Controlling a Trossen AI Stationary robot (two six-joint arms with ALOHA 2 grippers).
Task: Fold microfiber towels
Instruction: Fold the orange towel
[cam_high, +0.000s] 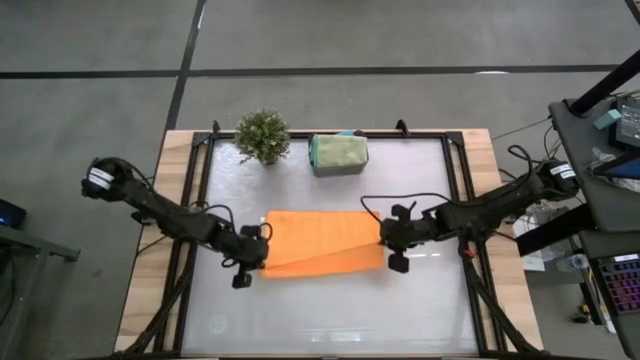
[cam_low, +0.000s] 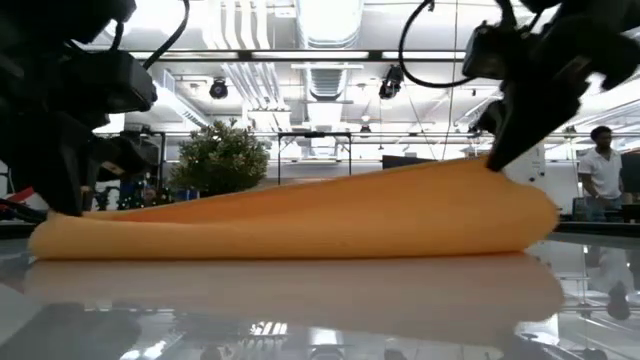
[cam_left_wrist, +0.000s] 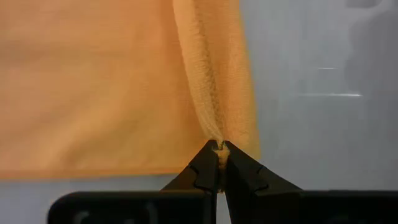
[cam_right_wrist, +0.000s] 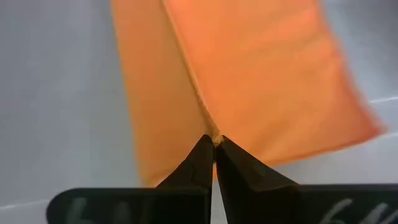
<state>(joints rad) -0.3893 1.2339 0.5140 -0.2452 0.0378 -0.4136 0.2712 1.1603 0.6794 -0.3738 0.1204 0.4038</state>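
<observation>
White tabletop (cam_high: 330, 310) in a black frame, grey concrete floor all round. Orange towel (cam_high: 320, 243) lies at the frame's centre, folded over, its upper layer slanting across the lower. Left gripper (cam_high: 258, 252) at the towel's left edge, fingers pinched shut on the cloth; the left wrist view shows the hem (cam_left_wrist: 219, 138) caught at the tips. Right gripper (cam_high: 388, 240) at the right edge, likewise clamped on the towel's edge and lifting it slightly. Upper centre: potted plant (cam_high: 262, 135), and beside it a grey bin (cam_high: 338, 153) holding green cloths.
</observation>
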